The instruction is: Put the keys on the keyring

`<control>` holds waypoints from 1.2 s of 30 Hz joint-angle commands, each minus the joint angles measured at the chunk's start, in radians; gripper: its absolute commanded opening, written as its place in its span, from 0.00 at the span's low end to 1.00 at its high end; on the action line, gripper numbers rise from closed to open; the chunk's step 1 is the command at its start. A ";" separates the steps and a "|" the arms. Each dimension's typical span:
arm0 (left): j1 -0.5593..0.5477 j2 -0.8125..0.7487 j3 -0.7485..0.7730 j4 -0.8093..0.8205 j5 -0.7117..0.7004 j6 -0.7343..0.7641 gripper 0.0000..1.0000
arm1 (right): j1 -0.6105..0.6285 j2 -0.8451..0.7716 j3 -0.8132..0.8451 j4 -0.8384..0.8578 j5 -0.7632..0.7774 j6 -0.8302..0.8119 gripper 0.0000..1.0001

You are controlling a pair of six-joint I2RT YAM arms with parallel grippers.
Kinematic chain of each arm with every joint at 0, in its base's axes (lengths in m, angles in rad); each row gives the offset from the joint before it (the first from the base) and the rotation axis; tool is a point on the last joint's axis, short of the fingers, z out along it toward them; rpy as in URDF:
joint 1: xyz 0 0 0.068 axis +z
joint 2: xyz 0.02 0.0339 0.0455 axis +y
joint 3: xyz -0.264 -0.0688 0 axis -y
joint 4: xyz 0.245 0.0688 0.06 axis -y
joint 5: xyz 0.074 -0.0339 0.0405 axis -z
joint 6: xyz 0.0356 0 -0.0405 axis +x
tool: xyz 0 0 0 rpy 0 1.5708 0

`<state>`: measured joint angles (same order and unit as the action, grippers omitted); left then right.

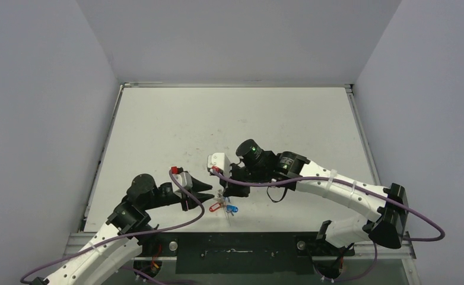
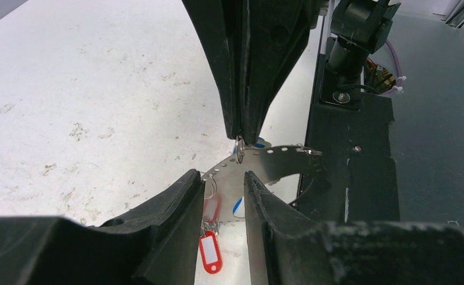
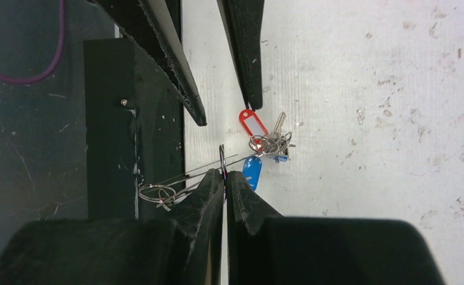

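Found the right gripper (image 3: pixel 223 173) pinched shut on the thin wire of the keyring (image 3: pixel 222 155), close to the near edge of the table (image 1: pixel 218 119). Noted the left gripper (image 2: pixel 222 173) just left of it, jaws parted, gripping nothing. Saw the keys (image 3: pixel 271 142) bunched beside the ring, red tag (image 3: pixel 253 124) left, blue tag (image 3: pixel 253 171) right. Could not tell whether threaded on.

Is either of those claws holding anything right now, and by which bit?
The right gripper is shut on the keyring, pinching its thin wire rim at the tips of its jaws. The left gripper is open, holding nothing.
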<state>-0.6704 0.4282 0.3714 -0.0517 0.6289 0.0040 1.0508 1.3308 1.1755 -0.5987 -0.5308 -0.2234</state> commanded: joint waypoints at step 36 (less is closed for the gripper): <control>-0.088 0.196 -0.042 0.282 0.054 -0.042 0.11 | 0.038 0.063 0.112 -0.024 0.056 0.092 0.00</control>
<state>-0.7418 0.6151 0.3252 0.1768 0.6853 -0.0582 1.0817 1.3884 1.2320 -0.6899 -0.4774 -0.1448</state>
